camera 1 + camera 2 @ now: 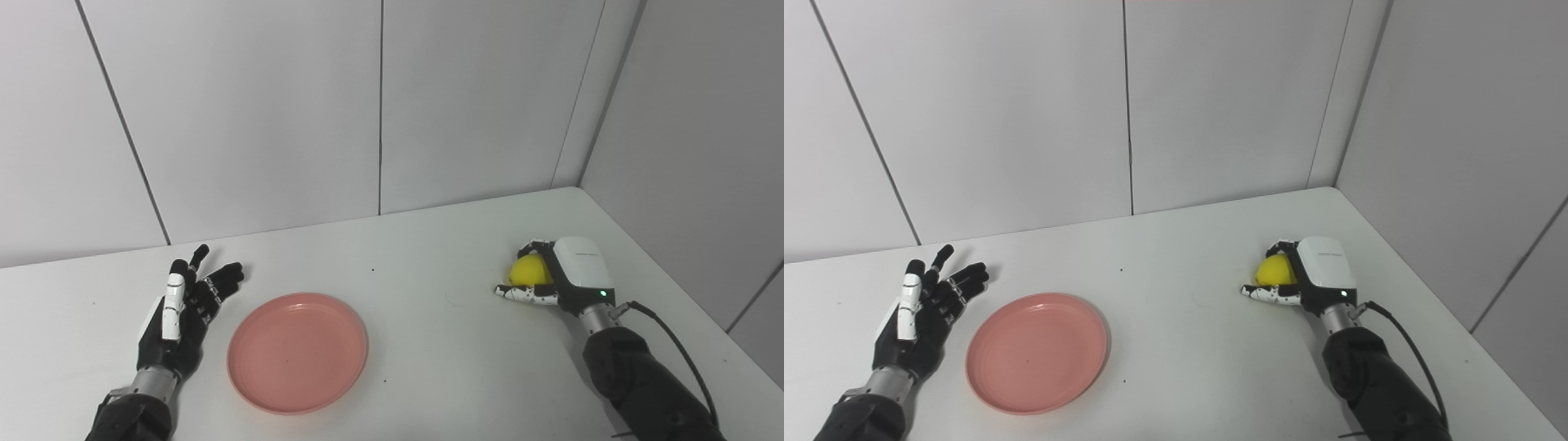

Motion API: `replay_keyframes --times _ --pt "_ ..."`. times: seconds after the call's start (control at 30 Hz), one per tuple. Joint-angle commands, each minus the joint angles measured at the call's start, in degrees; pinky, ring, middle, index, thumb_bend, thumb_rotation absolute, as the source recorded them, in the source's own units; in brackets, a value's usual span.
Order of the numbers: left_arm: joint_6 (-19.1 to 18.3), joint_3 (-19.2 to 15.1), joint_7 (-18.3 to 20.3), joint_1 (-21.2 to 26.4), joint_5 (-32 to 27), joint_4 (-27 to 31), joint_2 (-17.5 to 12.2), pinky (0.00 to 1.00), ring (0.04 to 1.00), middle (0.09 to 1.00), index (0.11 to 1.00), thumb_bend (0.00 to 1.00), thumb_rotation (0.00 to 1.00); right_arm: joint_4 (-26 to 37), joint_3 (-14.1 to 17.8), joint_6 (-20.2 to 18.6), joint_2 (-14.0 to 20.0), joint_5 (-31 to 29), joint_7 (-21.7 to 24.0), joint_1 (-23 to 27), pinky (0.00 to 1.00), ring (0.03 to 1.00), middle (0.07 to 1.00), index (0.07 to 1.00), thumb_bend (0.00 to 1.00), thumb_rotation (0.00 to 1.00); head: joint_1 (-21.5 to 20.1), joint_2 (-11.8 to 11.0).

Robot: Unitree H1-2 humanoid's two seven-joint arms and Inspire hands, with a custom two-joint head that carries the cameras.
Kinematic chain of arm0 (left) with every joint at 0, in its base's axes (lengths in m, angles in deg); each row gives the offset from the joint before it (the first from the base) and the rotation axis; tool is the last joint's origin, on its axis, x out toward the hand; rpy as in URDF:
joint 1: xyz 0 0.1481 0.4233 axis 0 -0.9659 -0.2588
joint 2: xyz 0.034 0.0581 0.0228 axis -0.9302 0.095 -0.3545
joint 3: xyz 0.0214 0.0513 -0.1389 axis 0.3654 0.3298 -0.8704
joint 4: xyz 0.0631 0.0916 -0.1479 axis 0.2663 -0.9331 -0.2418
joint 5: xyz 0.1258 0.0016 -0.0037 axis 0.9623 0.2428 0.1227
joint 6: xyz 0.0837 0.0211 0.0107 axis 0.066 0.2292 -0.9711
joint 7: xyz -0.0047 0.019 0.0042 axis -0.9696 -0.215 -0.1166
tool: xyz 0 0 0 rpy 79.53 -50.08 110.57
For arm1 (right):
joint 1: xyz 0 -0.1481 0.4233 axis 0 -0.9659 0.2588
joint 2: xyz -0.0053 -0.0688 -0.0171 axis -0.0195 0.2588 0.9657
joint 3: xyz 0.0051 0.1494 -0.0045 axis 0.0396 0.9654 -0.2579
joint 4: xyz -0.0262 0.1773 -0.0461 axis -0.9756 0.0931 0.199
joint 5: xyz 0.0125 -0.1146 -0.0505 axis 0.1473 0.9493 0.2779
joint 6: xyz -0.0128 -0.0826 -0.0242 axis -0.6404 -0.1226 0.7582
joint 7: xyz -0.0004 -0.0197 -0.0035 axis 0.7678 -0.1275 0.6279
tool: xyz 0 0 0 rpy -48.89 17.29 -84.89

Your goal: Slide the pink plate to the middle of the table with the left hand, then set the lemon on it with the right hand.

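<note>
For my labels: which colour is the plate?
Pink plate, plain, seen best in the left eye view.

Lemon (529, 270) mostly hidden by right robot hand (560, 275) — both forearms cut off at btm edge.

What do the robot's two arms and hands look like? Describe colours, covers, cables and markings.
The left hand is mostly black with one white finger cover. The right hand has a white back shell with a green light and white, black-speckled fingers. Both have silver wrists and black sleeves; a black cable runs along the right arm.
</note>
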Motion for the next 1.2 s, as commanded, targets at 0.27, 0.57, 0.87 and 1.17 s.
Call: replay_keyframes --times 0.27,0.57,0.87,1.17 --pt "0.55 -0.22 0.37 -1.27 -0.36 -0.41 -0.17 0.87 0.790 0.738 0.990 0.61 0.98 11.30 0.44 -0.79 1.04 -1.03 7.60 0.88 0.18 0.246 0.339 0.478 0.49 0.41 0.41 0.18" --pt "1.25 0.10 -0.23 -1.60 0.27 -0.55 0.37 0.85 0.777 0.727 0.981 0.62 0.98 18.70 0.54 -2.53 -0.22 0.58 12.15 2.47 0.17 0.223 0.313 0.445 0.50 0.41 1.63 0.14" --pt "1.90 0.29 -1.20 -1.72 0.87 -1.09 1.36 0.84 0.770 0.730 0.964 0.63 0.97 22.89 0.54 -2.39 -1.89 2.07 14.24 3.89 0.14 0.197 0.285 0.439 0.50 0.42 5.17 0.27" --pt "0.39 1.37 -3.04 -2.79 2.40 1.74 3.00 0.83 0.747 0.701 0.960 0.67 0.96 23.16 -1.24 0.67 -4.23 2.32 13.67 5.87 0.14 0.201 0.292 0.444 0.49 0.40 11.32 0.66"
